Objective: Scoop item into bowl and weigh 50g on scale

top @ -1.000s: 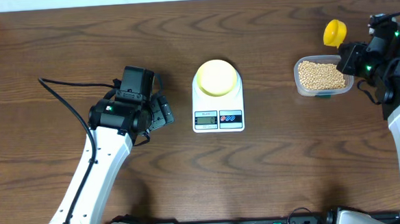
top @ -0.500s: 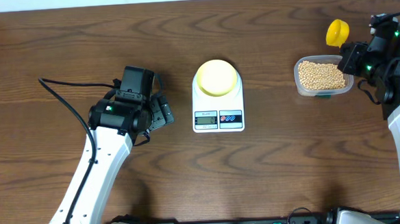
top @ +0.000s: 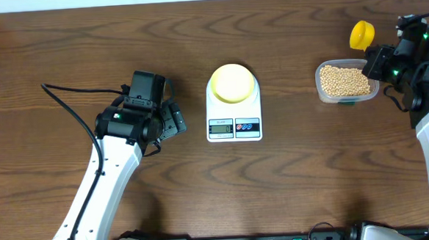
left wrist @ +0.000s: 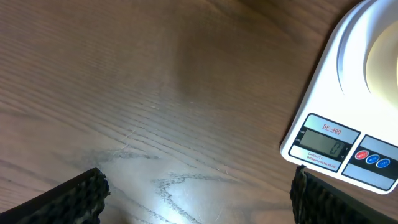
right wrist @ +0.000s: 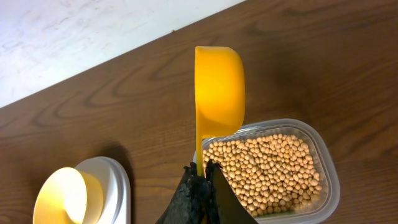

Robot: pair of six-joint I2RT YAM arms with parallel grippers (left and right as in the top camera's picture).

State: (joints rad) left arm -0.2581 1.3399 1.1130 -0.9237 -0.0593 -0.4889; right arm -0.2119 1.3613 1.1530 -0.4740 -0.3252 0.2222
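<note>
Small round pale yellow-green bowl (top: 232,83) is sitting on the white rectangular digital scale (top: 233,112), w/ the tan round beans (top: 343,79) lying in a clear plastic tub (top: 321,92) well right of the scale. R gripper (right wrist: 200,173) is pinching the bright yellow plastic scoop (top: 360,34) by its handle, further right of the scale. L gripper (left wrist: 199,196) is hanging just left of the scale, fingers spread wide.

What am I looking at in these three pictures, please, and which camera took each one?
Two robot arms work at a wooden table, each ending in a two-finger gripper. One picture looks down from above; the other two come from cameras on the wrists. In the middle stands a white scale with a pale bowl on it. On the right, a clear tub holds beans. The right gripper is shut on the handle of a yellow scoop near the tub. The left gripper hangs open and empty beside the scale.
</note>
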